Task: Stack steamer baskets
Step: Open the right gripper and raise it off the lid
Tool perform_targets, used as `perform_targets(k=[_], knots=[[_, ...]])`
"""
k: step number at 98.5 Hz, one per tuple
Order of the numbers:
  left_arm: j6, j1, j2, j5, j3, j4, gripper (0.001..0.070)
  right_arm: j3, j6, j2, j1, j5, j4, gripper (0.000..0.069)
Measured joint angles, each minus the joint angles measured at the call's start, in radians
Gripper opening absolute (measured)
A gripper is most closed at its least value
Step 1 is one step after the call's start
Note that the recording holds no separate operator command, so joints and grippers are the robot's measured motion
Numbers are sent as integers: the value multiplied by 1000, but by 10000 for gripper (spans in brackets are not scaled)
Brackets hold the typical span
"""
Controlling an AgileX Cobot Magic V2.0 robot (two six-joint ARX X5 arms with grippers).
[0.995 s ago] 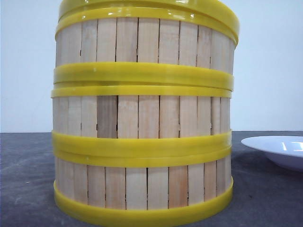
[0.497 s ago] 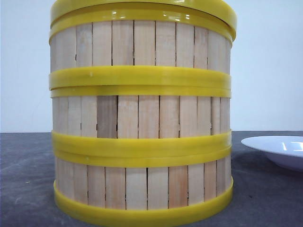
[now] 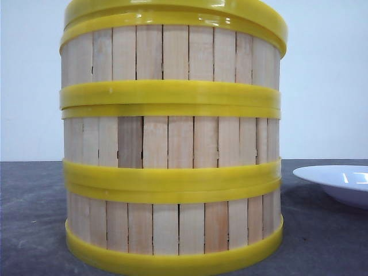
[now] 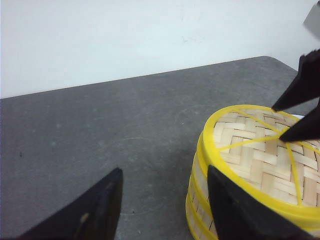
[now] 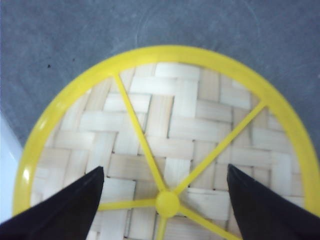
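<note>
Front view: dark grey, slightly speckled worktop [image 3: 34, 218] under a plain white wall [image 3: 328, 86]. Three steamer baskets [image 3: 172, 144] stacked in one column close to the camera, filling most of the frame, yellow rims touching one on another, with the yellow rim of a lid [image 3: 172, 8] at the very top. White plate [image 3: 339, 181] just beside the stack, toward the right edge of the worktop. No arm visible here.

Left wrist view: same grey worktop reaching a far edge against the white wall. Left gripper [image 4: 165, 205] beside the stack, black fingers [image 4: 95, 210] apart, holding nothing. Woven top of the lid [image 4: 255, 155] with thin yellow spokes, hidden from the front camera. Dark fingers of the other arm [image 4: 300, 107] over the lid.

Right wrist view: looking straight down on the lid [image 5: 200, 120], herringbone weave, yellow spokes meeting at a small hub. Right gripper [image 5: 165, 200] above it, fingers [image 5: 70, 207] apart, clamped on nothing. White sliver of the plate [image 5: 5, 165] beside the rim.

No readable writing or label in any view.
</note>
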Motion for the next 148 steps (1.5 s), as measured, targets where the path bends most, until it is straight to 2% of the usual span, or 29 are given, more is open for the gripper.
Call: perform_targets(k=[17, 33, 50, 73, 106, 112, 120, 126, 134, 148], knots=[[0, 0, 0, 0, 0, 0, 321, 134, 0, -17, 0, 31, -6, 486], [0, 0, 0, 0, 0, 27, 321, 225, 0, -101, 7, 136, -10, 486], [0, 0, 0, 0, 0, 64, 321, 231, 3, -234, 13, 283, -40, 486], [-8, 0, 0, 19, 0, 81, 321, 231, 42, -381, 13, 414, -159, 486], [-8, 0, 0, 24, 0, 105, 317, 231, 95, -466, 13, 443, -195, 480], [-8, 0, 0, 24, 0, 105, 285, 231, 103, -463, 13, 446, -198, 416], [-12, 0, 0, 24, 0, 105, 123, 231, 106, -454, 13, 446, -200, 195], [-12, 0, 0, 24, 0, 105, 62, 231, 106, -447, 13, 446, -200, 82], [-12, 0, 0, 24, 0, 105, 35, 231, 106, -438, 13, 446, -198, 30], [-12, 0, 0, 24, 0, 112, 34, 230, 108, -437, 13, 446, -193, 10]])
